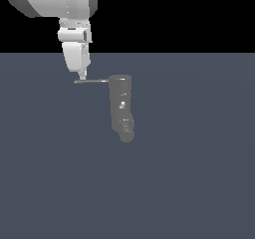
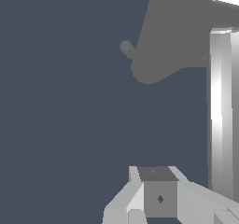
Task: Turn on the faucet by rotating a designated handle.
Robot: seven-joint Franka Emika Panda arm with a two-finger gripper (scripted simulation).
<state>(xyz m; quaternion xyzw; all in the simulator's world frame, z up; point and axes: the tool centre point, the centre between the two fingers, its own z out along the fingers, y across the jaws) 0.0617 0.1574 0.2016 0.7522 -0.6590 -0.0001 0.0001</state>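
Note:
The faucet point(image 1: 121, 106) is a dark grey blocky column on the floor, with its rounded spout end point(image 1: 127, 134) toward the viewer. The handle point(image 1: 92, 81) is a thin grey rod sticking out from the faucet's top toward the exterior view's left. My gripper point(image 1: 82, 75) comes down from above, its tip at the rod near the rod's free end. Its fingers look closed together and hold nothing. In the wrist view, the fingers point(image 2: 158, 190) sit beside a bright shiny bar that is the handle point(image 2: 221, 111). The dark faucet body point(image 2: 177, 36) lies beyond.
A plain grey-blue floor point(image 1: 199, 183) lies all around the faucet. The white arm links point(image 1: 74, 39) hang above the handle's free end at the exterior view's upper left.

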